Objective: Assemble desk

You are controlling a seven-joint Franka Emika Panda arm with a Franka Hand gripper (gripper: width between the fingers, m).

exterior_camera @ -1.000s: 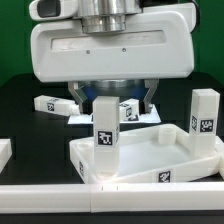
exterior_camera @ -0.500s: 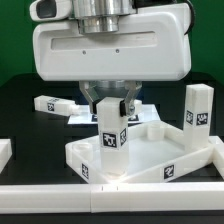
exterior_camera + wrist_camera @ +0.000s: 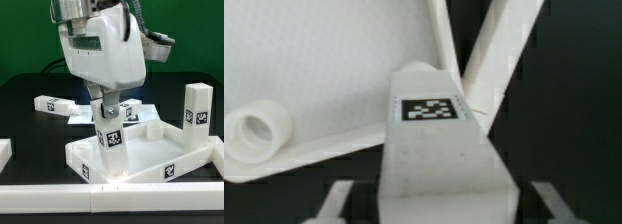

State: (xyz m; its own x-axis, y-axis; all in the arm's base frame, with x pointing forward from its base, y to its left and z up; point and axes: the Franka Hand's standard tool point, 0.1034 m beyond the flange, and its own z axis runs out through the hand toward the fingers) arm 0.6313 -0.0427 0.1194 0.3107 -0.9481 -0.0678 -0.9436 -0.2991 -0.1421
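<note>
The white tray-like tabletop (image 3: pixel 160 152) lies with its rim up in the exterior view's lower right. My gripper (image 3: pixel 111 103) is shut on a white square-post leg (image 3: pixel 112 138) with a black-and-white tag. The leg stands slightly tilted, its lower end inside the tabletop's near-left corner. In the wrist view the leg (image 3: pixel 434 150) fills the middle between my fingers (image 3: pixel 342 200), and a round socket (image 3: pixel 256 135) of the tabletop (image 3: pixel 331 60) shows to one side of it. A second leg (image 3: pixel 197 114) stands upright at the tabletop's right end. A third leg (image 3: pixel 50 103) lies on the table behind.
A tagged white part (image 3: pixel 128 110) sits behind the held leg, on the marker board (image 3: pixel 78 117). A long white rail (image 3: pixel 110 193) runs along the front edge. A white block (image 3: pixel 5 150) is at the exterior view's far left.
My gripper closed its fingers on the standing leg, then turned and leaned toward the exterior view's left. The leg now tilts slightly.
</note>
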